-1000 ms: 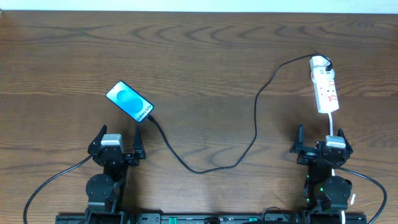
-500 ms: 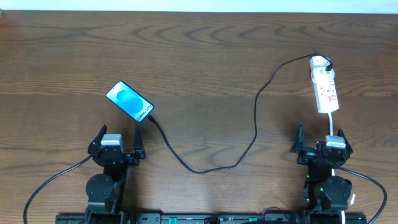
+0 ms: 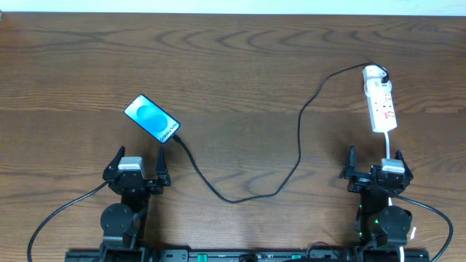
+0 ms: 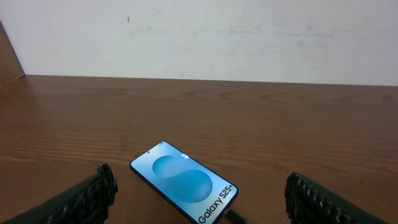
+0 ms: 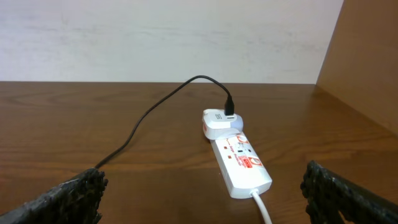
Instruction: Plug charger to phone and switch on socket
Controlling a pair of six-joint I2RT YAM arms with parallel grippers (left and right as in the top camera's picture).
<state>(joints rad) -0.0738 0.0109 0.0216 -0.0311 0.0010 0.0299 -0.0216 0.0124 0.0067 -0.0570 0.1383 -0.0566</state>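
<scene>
Unchanged from a second ago: no shift in either arm, nor in anything on the table point(image 3: 233, 65). Left gripper point(image 3: 140, 159) raised at the near edge, jaws spread wide and empty, just short of the phone point(image 3: 151, 118), lying flat and askew with its blue screen up. Right gripper point(image 3: 375, 156) likewise wide and empty, just short of the socket point(image 3: 381, 102), white cord point(image 3: 390, 145) trailing back past its fingers. Charger point(image 3: 300, 145) strung in loose curves from a white adapter point(image 5: 217, 123) at the socket's far end to the phone's near end, tip touching there. Switch position: cannot tell.
</scene>
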